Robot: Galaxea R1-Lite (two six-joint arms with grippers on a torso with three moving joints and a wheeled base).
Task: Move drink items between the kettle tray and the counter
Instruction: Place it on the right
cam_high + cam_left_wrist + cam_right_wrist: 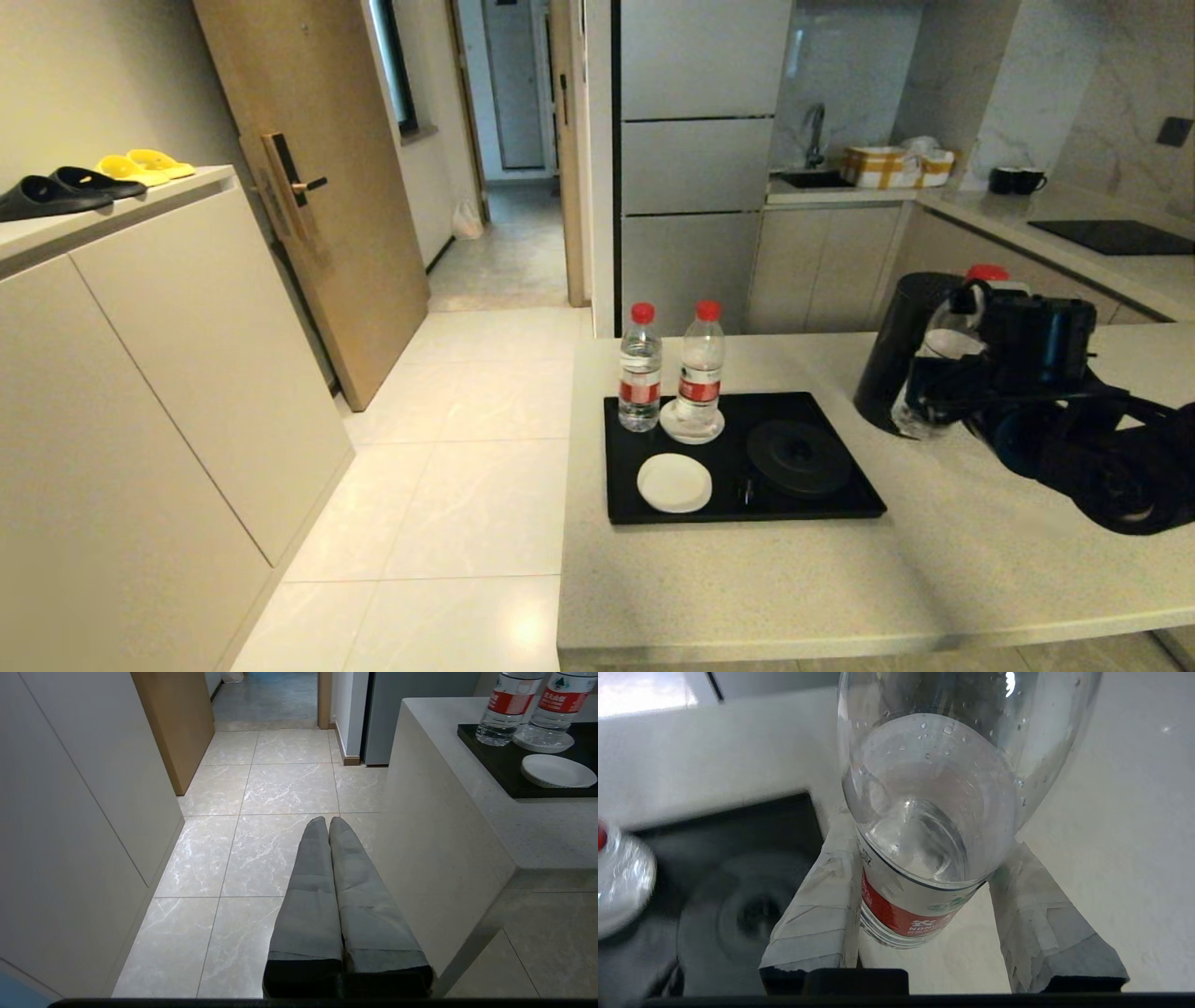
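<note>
My right gripper (945,375) is shut on a clear water bottle (934,369) with a red cap, held tilted just above the counter (747,579). The tall black kettle (898,347) stands right behind it, to the right of the kettle tray (635,499). In the right wrist view the taped fingers (817,905) press both sides of the bottle (924,812). The tray bears the round kettle base (798,455), two more bottles (640,369) (701,366), and two white saucers. My left gripper (328,821) hangs shut over the floor beside the counter's end.
One bottle stands on a saucer (692,427); the other saucer (674,483) lies at the tray's front. Black mugs (1018,179) and a black hob (1111,236) are on the far worktop. A cream cabinet (112,215) with slippers stands across the tiled floor.
</note>
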